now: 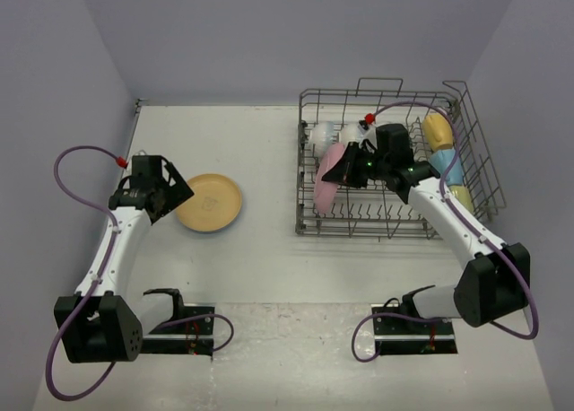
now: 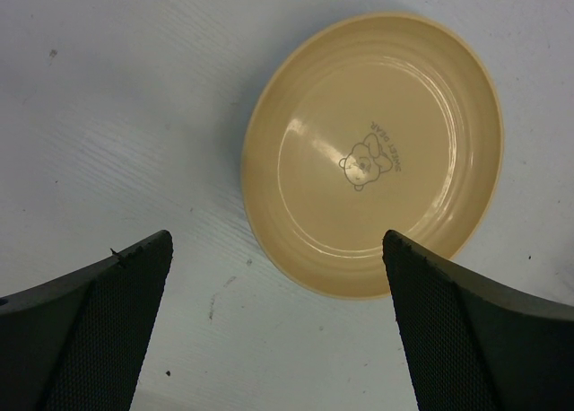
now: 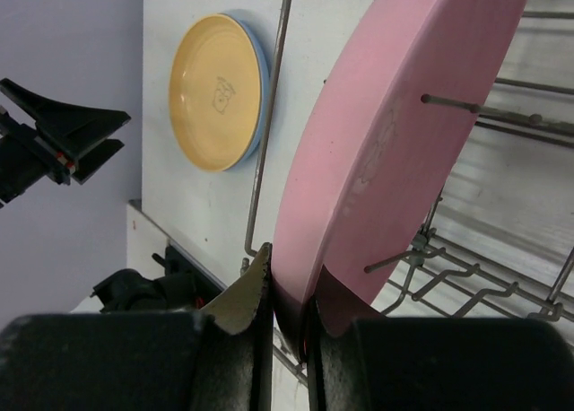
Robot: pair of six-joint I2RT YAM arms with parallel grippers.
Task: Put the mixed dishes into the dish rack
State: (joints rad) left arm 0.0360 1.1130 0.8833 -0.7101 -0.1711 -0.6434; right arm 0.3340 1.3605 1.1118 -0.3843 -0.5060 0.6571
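The pink plate (image 3: 404, 133) was clamped at its rim between the closed fingers of the right gripper (image 3: 289, 276) and held tilted among the tines at the 9 o'clock side of the dish rack (image 1: 395, 230). Three mugs (image 1: 446, 167) were lined along its 3 o'clock side. The orange-yellow plate (image 2: 372, 155) was stacked on the blue plate (image 3: 262, 79) on the table (image 1: 260, 258), at 9 o'clock from the rack. The left gripper (image 2: 278, 321) was held just beside it, fingers spread wide.

White table (image 1: 260, 249) with dish rack (image 1: 359, 233) and orange-yellow plate (image 1: 208, 203), seemingly atop a blue plate (image 3: 264, 74).
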